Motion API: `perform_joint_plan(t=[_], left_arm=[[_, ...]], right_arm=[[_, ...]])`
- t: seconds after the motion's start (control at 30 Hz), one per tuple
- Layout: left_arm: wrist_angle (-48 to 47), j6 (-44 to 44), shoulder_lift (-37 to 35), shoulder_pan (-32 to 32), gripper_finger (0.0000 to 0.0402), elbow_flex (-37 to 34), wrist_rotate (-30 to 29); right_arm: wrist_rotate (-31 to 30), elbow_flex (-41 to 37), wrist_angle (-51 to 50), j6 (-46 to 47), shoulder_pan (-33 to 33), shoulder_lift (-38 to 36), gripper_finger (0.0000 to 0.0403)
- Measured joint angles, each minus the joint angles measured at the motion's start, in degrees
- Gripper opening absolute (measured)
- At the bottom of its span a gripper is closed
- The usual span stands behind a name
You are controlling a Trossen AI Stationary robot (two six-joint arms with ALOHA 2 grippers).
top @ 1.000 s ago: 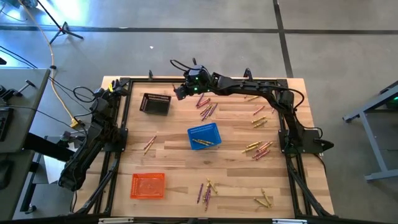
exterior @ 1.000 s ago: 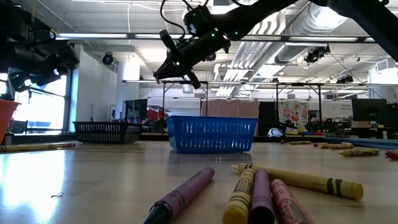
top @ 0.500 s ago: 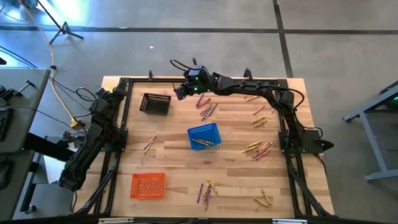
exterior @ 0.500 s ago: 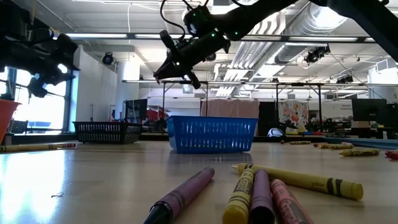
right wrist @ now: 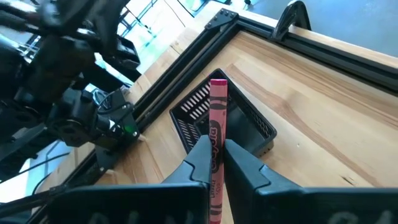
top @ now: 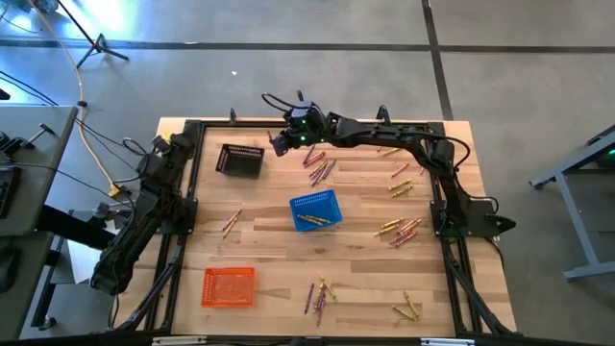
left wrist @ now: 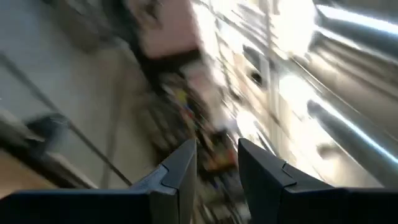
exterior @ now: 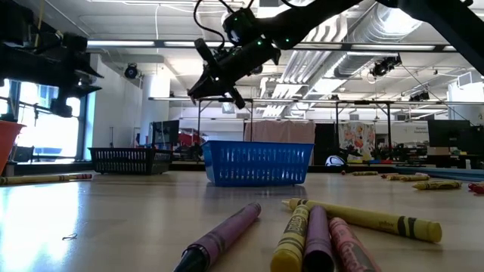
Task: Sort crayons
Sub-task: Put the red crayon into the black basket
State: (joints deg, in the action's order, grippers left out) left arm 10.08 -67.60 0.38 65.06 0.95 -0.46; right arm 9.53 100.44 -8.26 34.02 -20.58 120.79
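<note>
My right gripper (top: 278, 143) hangs above the table's far part, just right of the black mesh basket (top: 240, 160), and is shut on a red-pink crayon (right wrist: 217, 118). In the right wrist view the crayon's free end points over the black basket (right wrist: 249, 127). My left gripper (left wrist: 217, 171) is open with nothing between its fingers; that arm is folded back at the table's far left edge (top: 159, 146). The blue basket (top: 315, 210) stands mid-table and the orange basket (top: 229, 286) at the near left. Loose crayons (top: 320, 171) lie flat on the wood. My right gripper pinches the red-pink crayon's lower part (right wrist: 215, 149) between its two fingers. The crayon lies along the fingers and sticks out well past their tips. The fingers slant down from the table's right side. The crayon is lifted clear of table and basket.
Crayon clusters lie at the right (top: 399, 231), far right (top: 402, 187), near middle (top: 317, 293), near right (top: 408, 309) and left of the blue basket (top: 231, 223). Yellow ones lie in the blue basket (top: 312, 221). A black frame (top: 187, 192) edges the table.
My left gripper has rolled about its own axis at the table's far left edge and tipped slightly up, staying in about the same place. My right gripper and its crayon have kept still.
</note>
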Motion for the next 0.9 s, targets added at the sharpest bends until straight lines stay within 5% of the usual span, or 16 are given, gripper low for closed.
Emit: perform_joint_plan(t=[0.1, 0.2, 0.9], left_arm=[[6.36, 3.10, 0.77, -1.11, 0.0104, 0.04, 12.41], [8.12, 3.45, 2.48, -3.31, 0.0104, 0.41, 15.98], [7.88, 16.10, 32.91, -23.80, 0.0104, 8.20, 11.15]], right_arm=[[0.13, 0.00, 0.06, 0.46, 0.00, 0.02, 0.0013], [0.14, 0.00, 0.29, 0.46, 0.00, 0.02, 0.0013], [0.36, 0.00, 6.09, 1.97, -0.04, 0.02, 0.0013]])
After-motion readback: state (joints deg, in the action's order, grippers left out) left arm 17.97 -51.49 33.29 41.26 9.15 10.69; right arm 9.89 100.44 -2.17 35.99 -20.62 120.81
